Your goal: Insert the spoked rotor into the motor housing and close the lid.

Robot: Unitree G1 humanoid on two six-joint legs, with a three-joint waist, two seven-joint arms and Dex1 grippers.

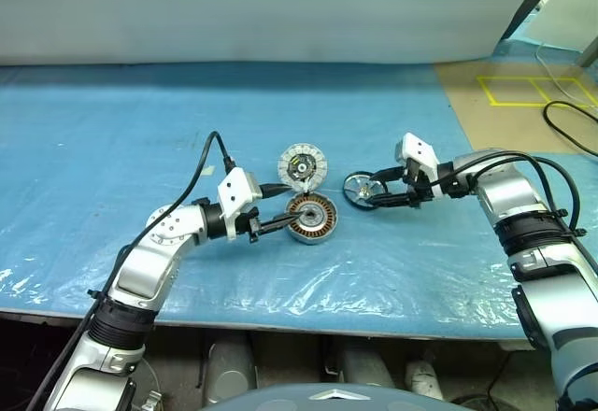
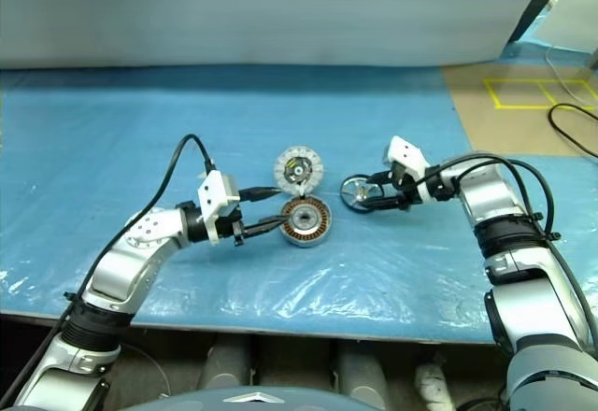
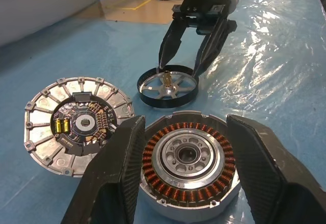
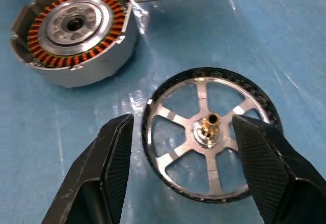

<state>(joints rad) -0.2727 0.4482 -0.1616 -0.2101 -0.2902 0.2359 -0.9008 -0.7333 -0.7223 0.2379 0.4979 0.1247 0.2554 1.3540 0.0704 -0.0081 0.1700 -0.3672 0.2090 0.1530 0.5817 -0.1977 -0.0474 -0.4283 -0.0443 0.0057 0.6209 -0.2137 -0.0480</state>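
Spoked rotor (image 4: 208, 132) flat on blue plastic-sheeted surface (image 1: 112, 149), right pincer (image 4: 181, 147) spread wide astride it, not gripping. Just beside: motor housing (image 3: 189, 160) between wide-open fingers of left pincer (image 3: 186, 155). Lid (image 3: 76, 122) face-up next to housing. Black cable (image 1: 570, 121) well apart.

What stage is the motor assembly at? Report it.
Nothing is assembled yet. The spoked rotor lies flat on the blue sheet beside the motor housing, with the lid lying apart. In hand: the left gripper brackets the housing, and the open right gripper straddles the rotor without lifting it. Left: grasp, insert, close the lid.
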